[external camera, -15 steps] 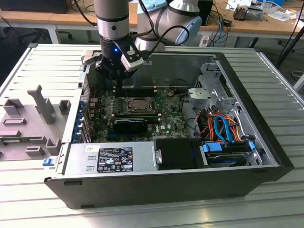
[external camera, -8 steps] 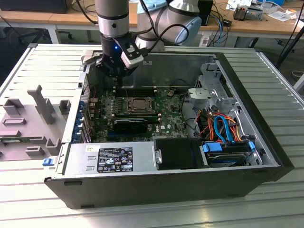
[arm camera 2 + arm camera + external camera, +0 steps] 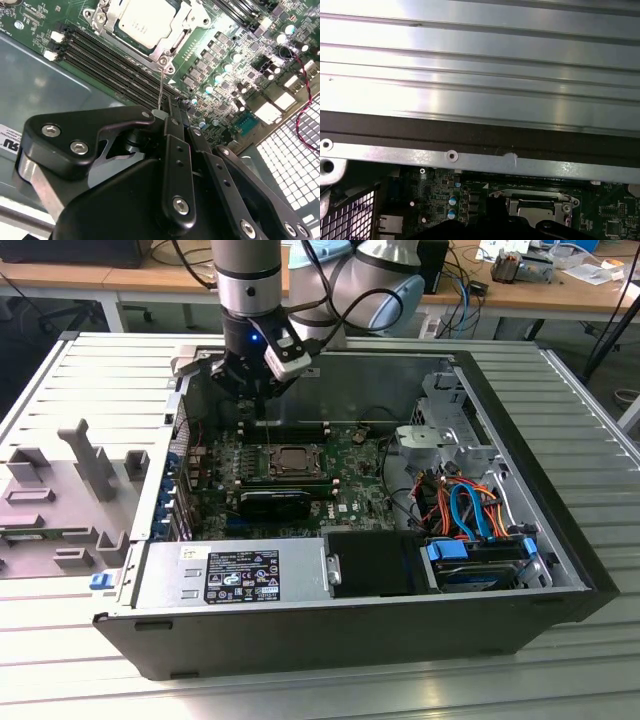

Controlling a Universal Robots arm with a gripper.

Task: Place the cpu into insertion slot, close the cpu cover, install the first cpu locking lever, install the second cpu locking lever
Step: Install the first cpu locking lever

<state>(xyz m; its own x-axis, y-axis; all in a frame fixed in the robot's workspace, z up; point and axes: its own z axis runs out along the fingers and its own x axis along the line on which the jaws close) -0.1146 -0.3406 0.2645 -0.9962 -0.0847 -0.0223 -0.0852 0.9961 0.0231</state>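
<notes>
One cpu (image 3: 142, 22), under the cpu cover (image 3: 166, 49); close beyond the end effector (image 3: 179, 105)

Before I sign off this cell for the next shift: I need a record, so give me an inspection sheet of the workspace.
Surface: ribbed metal table, open computer case lying on it.
Job's things: cpu seated in insertion slot; cpu cover down around it; thin locking lever juts toward the pincer.
Clutter: grey plastic fixture at the exterior view's left.
Grippers: pincer low over the motherboard, by the lever's free end.
Cables: orange, blue and black leads inside the case.
Surroundings: desks with loose cables behind the table.
</notes>
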